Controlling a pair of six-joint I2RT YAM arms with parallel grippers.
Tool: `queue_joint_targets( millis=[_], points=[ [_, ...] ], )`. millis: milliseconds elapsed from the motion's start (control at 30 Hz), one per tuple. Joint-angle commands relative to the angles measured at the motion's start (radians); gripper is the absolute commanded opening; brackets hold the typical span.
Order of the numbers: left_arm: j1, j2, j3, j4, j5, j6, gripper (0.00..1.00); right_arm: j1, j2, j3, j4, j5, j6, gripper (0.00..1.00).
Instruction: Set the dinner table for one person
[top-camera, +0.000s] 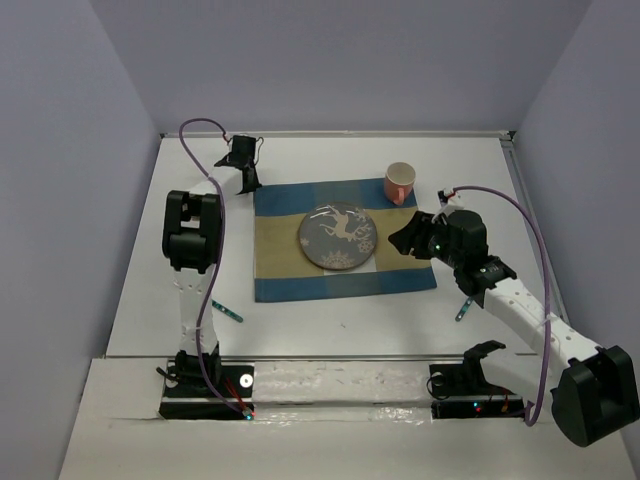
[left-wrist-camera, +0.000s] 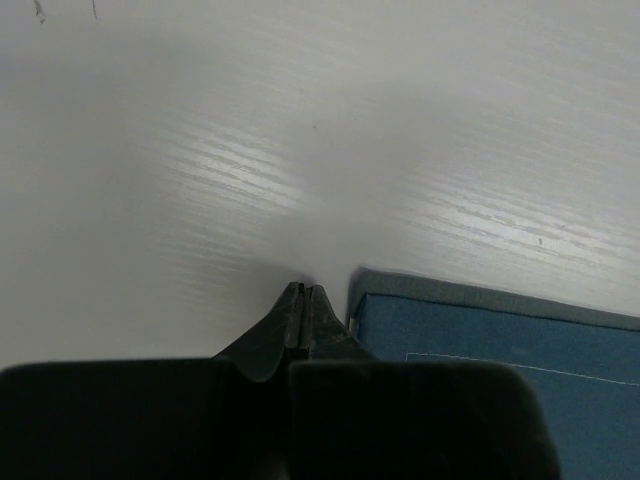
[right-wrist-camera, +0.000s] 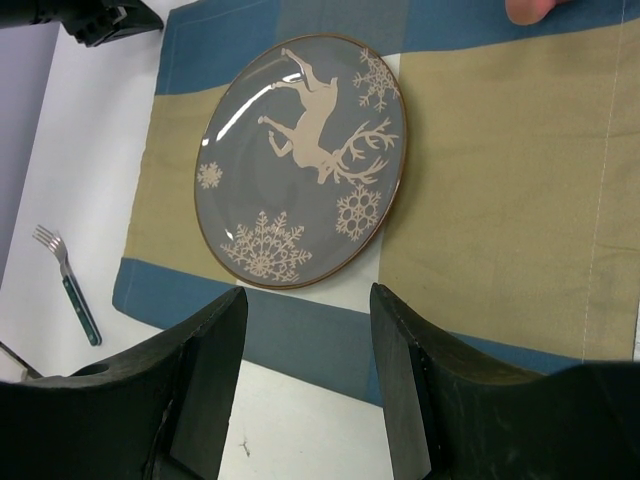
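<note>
White tabletop (top-camera: 330, 325) lies beneath the placemat (top-camera: 300, 285); the fork (top-camera: 227, 312) sits off its near-left corner, so I'd grasp the handle squarely. Left wrist: left jaws pressed together, empty, just beside the placemat's corner. Right wrist: right jaws parted, empty, above the placemat's edge near the plate (right-wrist-camera: 300, 160). No readable writing.

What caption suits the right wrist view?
Open right fingers hover at the edge of a checked placemat bearing a reindeer plate; a fork lies off the mat.
</note>
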Motion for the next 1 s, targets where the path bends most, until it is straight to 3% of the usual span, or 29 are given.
queue_joint_targets(
  millis=[0, 533, 633, 667, 767, 800, 967],
  points=[
    [-0.001, 0.001, 0.039, -0.017, -0.002, -0.007, 0.00, 0.005, 0.000, 0.009, 0.062, -0.008, -0.004, 0.58],
    [0.006, 0.075, 0.206, -0.074, -0.069, 0.004, 0.00, 0.005, 0.004, 0.016, 0.069, 0.006, 0.002, 0.58],
    [0.008, 0.063, 0.218, -0.085, -0.065, 0.001, 0.38, 0.005, -0.003, 0.021, 0.060, 0.026, 0.006, 0.59],
    [0.006, 0.050, 0.213, -0.077, -0.065, -0.004, 0.62, 0.005, -0.003, 0.023, 0.057, 0.026, 0.003, 0.60],
    [0.006, -0.029, 0.184, -0.042, -0.063, -0.011, 0.93, 0.005, -0.008, 0.029, 0.046, 0.024, 0.002, 0.63],
    [0.006, -0.052, 0.183, -0.039, -0.065, -0.016, 0.99, 0.005, -0.009, 0.030, 0.046, 0.021, 0.002, 0.64],
    [-0.003, -0.267, 0.146, 0.006, -0.038, -0.047, 0.99, 0.005, -0.052, 0.033, 0.032, 0.026, 0.003, 0.72]
  ],
)
